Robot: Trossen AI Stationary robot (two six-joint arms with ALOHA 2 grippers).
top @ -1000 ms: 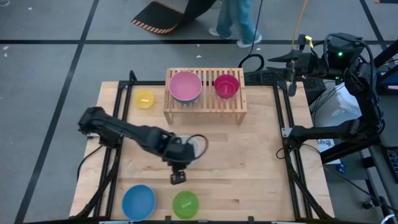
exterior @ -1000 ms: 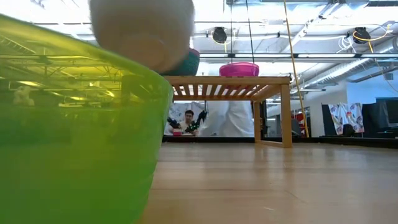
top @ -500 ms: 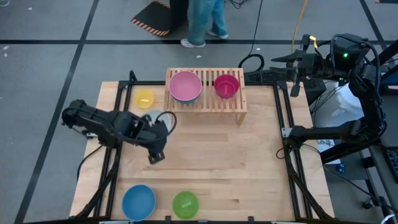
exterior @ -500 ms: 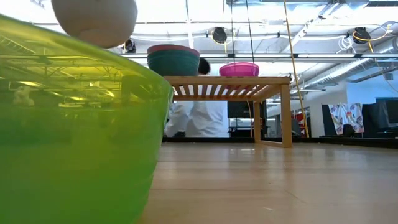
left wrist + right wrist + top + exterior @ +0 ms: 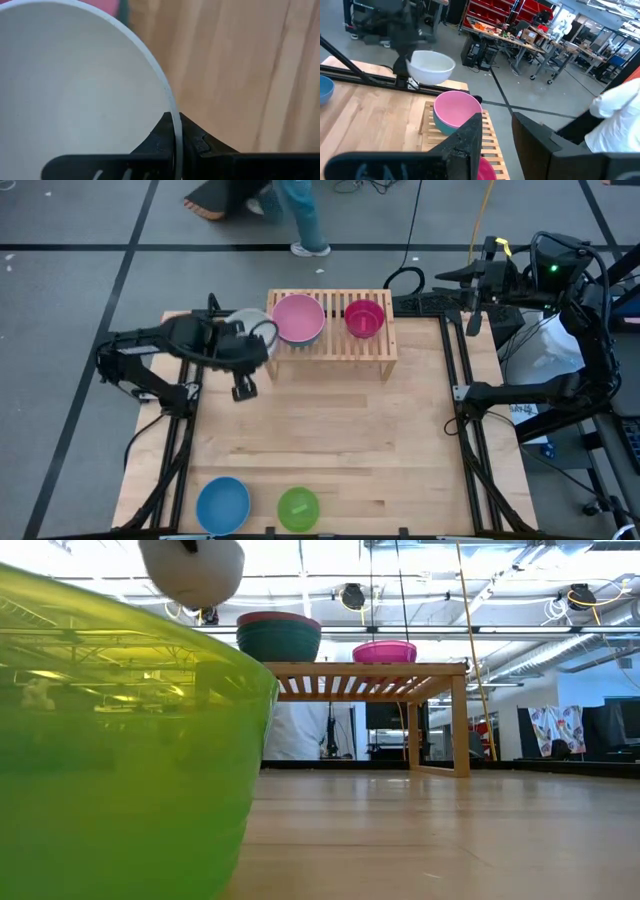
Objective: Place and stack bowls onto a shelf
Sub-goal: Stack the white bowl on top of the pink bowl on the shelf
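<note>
My left gripper (image 5: 246, 350) is shut on a white bowl (image 5: 252, 330) that hangs in the air just off the left end of the light-wood shelf (image 5: 385, 345). The low view shows this bowl (image 5: 192, 570) high above the table. On the shelf top a pink bowl (image 5: 298, 318) sits nested in a teal one (image 5: 280, 642), and a magenta-red bowl (image 5: 364, 318) rests beside them. A blue bowl (image 5: 222, 504) and a lime green bowl (image 5: 298, 508) sit on the table near its near edge. My right gripper (image 5: 497, 135) is open, raised beyond the table's far right corner. My left gripper pinches the white bowl's rim (image 5: 175, 131) with one finger inside the bowl (image 5: 159, 135) and one outside (image 5: 196, 137). The bowl is lifted clear of the table and stays upright, mouth up.
The shelf's right end holds the magenta-red bowl. The middle of the wooden table (image 5: 340, 440) holds nothing. The lime green bowl (image 5: 110, 750) fills the left of the low view. A person's legs (image 5: 300, 210) pass on the floor beyond the far edge.
My left arm has carried the white bowl from over the table's middle toward the left edge, then toward the far edge, ending beside the shelf's left end. The bowl has stayed lifted clear and upright. The person behind the table has walked leftward.
</note>
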